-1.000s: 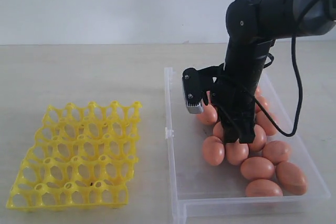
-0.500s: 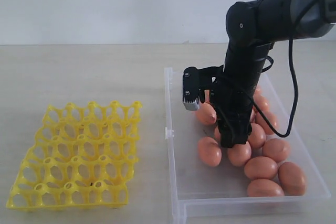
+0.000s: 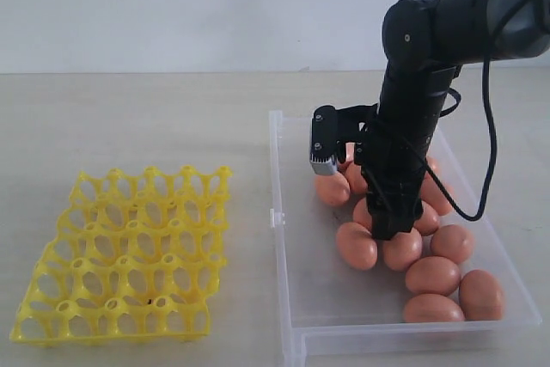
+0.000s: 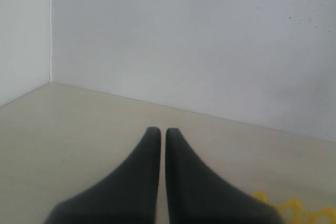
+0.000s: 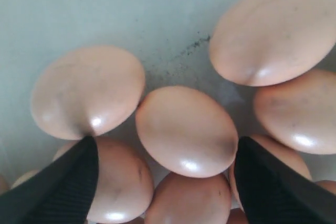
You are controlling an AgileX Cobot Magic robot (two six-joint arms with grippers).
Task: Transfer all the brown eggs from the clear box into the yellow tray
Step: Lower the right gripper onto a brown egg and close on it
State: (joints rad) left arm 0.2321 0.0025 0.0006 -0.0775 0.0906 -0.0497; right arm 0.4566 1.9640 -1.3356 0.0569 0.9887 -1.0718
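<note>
Your right tool (image 5: 165, 141) has shifted rightward over the brown eggs (image 3: 432, 274) in the clear box (image 3: 296, 298) — spread, one egg between; left tool (image 4: 159, 130) pressed together.

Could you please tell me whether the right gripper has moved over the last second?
Yes. The right gripper has shifted slightly rightward in the exterior view, farther from the latch on the left wall of the clear box.

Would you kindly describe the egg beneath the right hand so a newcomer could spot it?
Find the clear box beside the yellow tray; the open right hand hangs over its brown eggs. In the right wrist view, the egg sits dead centre between the dark fingers, neighbours ringed around it.
</note>
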